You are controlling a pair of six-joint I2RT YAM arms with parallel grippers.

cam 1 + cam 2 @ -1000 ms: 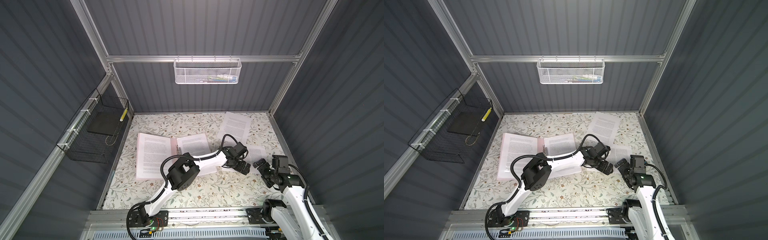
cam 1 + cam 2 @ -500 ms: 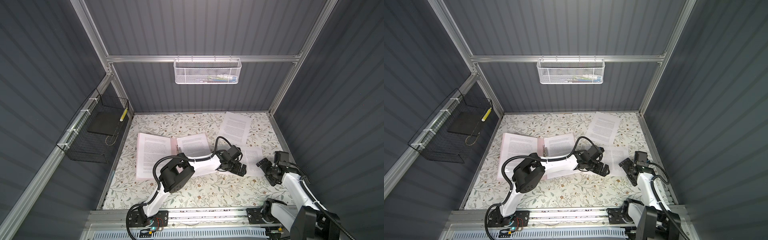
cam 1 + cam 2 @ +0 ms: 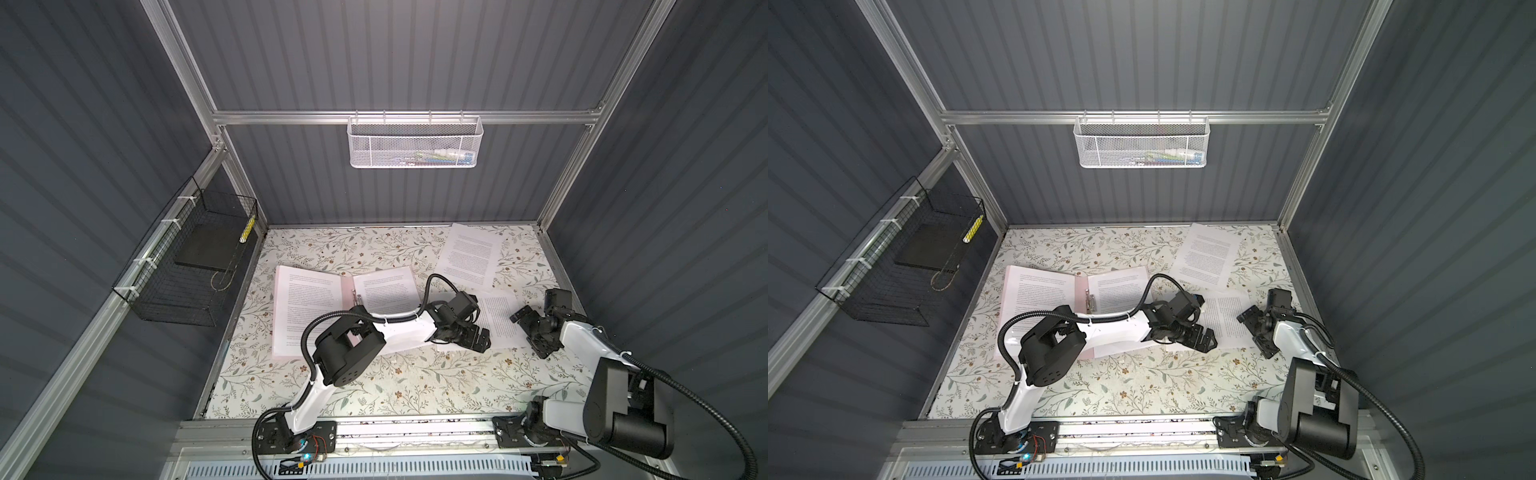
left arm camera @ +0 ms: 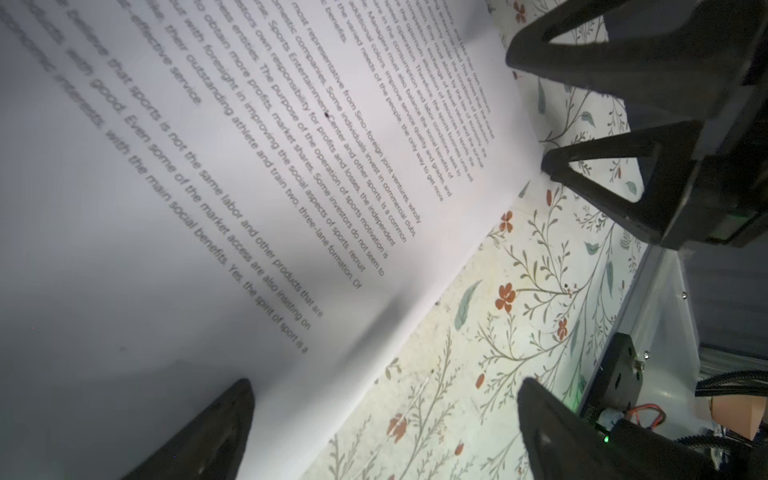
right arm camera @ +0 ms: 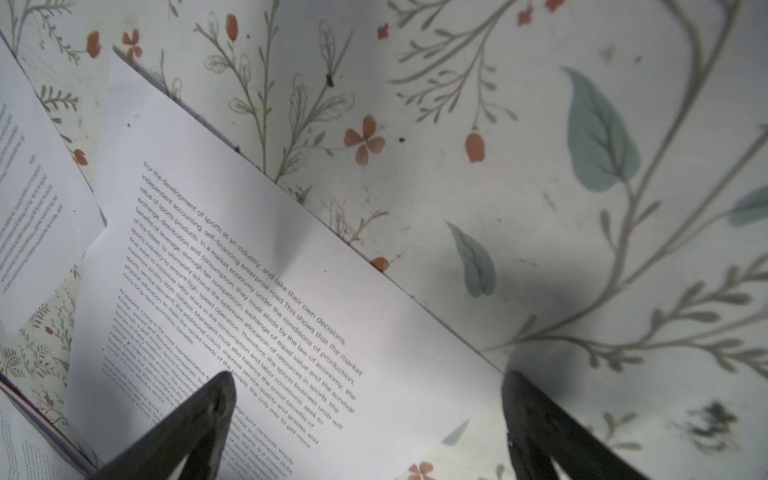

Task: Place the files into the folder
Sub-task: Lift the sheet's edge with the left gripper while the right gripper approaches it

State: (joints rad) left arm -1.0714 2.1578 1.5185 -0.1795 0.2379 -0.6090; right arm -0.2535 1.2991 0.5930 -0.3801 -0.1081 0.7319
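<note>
The pale pink folder point(image 3: 347, 289) lies open at the table's left, with a printed sheet on each half point(image 3: 308, 307) and a silver clip point(image 3: 1089, 300) by the spine. One loose file point(image 3: 496, 318) lies between my grippers. Another file point(image 3: 471, 254) lies at the back right. My left gripper point(image 3: 478, 337) is open, low over this sheet's near left corner; in the left wrist view one fingertip point(image 4: 232, 411) is over the paper point(image 4: 208, 187) and one is over the table. My right gripper point(image 3: 527, 335) is open at the sheet's right edge point(image 5: 291, 311), straddling it.
A black wire basket point(image 3: 191, 266) holding a dark slab hangs on the left wall. A white mesh basket point(image 3: 413, 143) hangs on the back rail. The right wall frame point(image 3: 561, 282) stands close behind the right gripper. The floral table cover point(image 3: 415, 386) shows bare in front.
The right gripper has sunk lower toward the table. The left gripper slid slightly nearer along the sheet, and the right forearm dropped down at the sheet's right edge. Both stayed open.
</note>
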